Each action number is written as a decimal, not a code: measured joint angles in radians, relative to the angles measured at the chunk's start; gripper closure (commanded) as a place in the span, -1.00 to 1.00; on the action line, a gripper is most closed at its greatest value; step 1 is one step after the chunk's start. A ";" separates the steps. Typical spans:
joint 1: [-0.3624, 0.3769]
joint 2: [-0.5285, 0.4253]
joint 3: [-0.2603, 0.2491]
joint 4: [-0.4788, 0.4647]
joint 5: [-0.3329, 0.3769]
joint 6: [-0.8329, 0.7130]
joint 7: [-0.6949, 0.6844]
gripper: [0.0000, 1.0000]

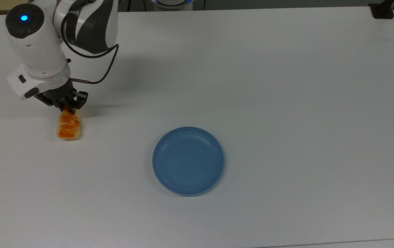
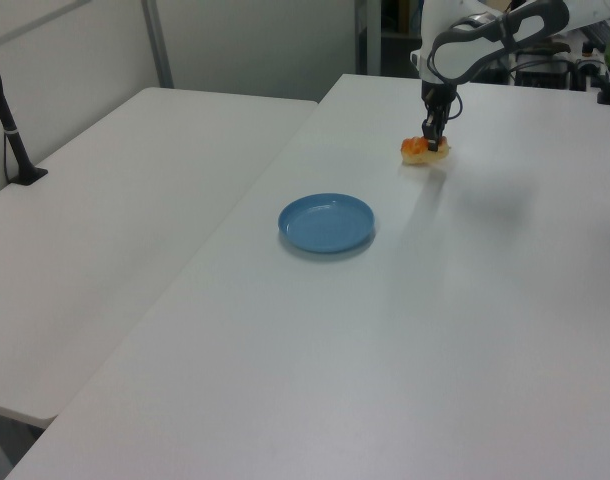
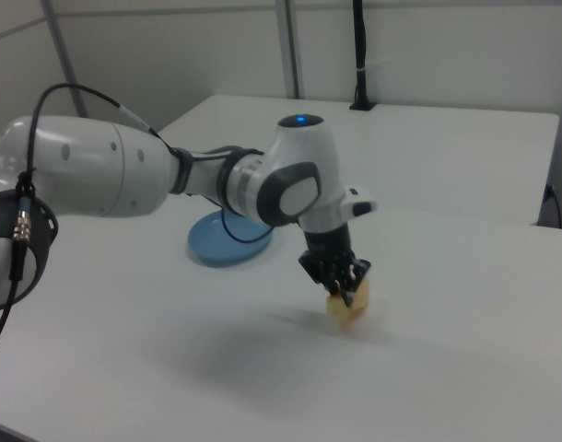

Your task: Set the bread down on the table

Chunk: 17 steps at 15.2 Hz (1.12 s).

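Note:
The bread (image 1: pixel 68 127), a small cream roll with orange-brown patches, lies low at the white table (image 1: pixel 286 86) on the top view's left, far from the blue plate. My gripper (image 1: pixel 66 108) is shut on the bread's far end. In the left view the bread (image 2: pixel 423 151) hangs under the gripper (image 2: pixel 431 139) at the table's far side and seems to touch the surface. The right view has the bread (image 3: pixel 347 308) beneath the gripper (image 3: pixel 344 291), right at the tabletop (image 3: pixel 447 368).
A round blue plate (image 1: pixel 188 160) with nothing in it sits near the table's middle, also in the left view (image 2: pixel 326 222) and behind the arm in the right view (image 3: pixel 228 247). A second white table (image 2: pixel 115 200) adjoins on the left view's left.

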 measured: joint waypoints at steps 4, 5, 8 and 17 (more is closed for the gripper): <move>-0.054 0.000 0.000 0.004 0.000 0.002 -0.193 -1.00; -0.058 0.000 0.000 0.004 0.000 0.002 -0.219 -1.00; -0.061 0.000 0.000 0.003 0.000 0.002 -0.225 -1.00; -0.070 -0.063 -0.007 0.034 0.021 -0.100 -0.145 -1.00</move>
